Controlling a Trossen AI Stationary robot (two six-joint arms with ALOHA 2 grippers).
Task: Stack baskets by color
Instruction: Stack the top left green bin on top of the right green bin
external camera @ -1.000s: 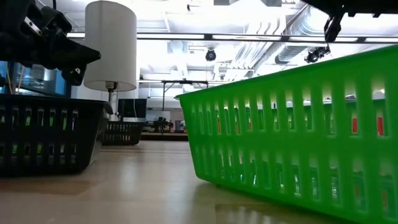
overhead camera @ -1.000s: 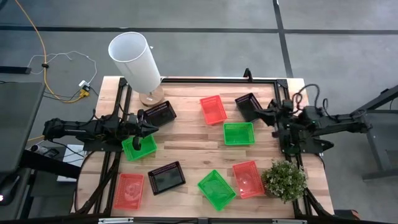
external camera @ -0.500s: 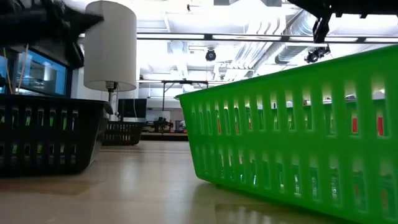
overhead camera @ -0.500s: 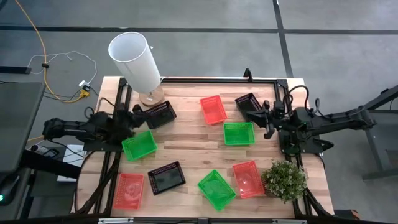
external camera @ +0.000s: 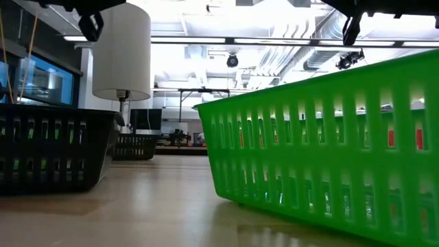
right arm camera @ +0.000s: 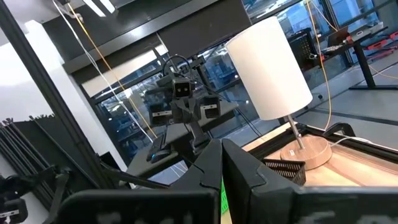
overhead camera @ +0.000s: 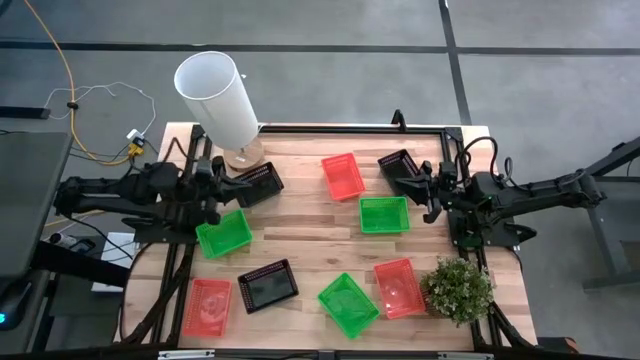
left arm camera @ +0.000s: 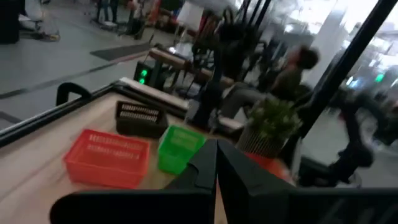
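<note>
Baskets (overhead camera: 224,233) below empty left gripper (overhead camera: 222,184)

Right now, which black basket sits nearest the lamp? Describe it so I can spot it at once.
Start at the tall white lamp at the table's far left corner. Just beside its round wooden base lies a black basket, turned at a slant. Of the three black baskets, it alone lies beside that base, with a green basket just in front.
</note>
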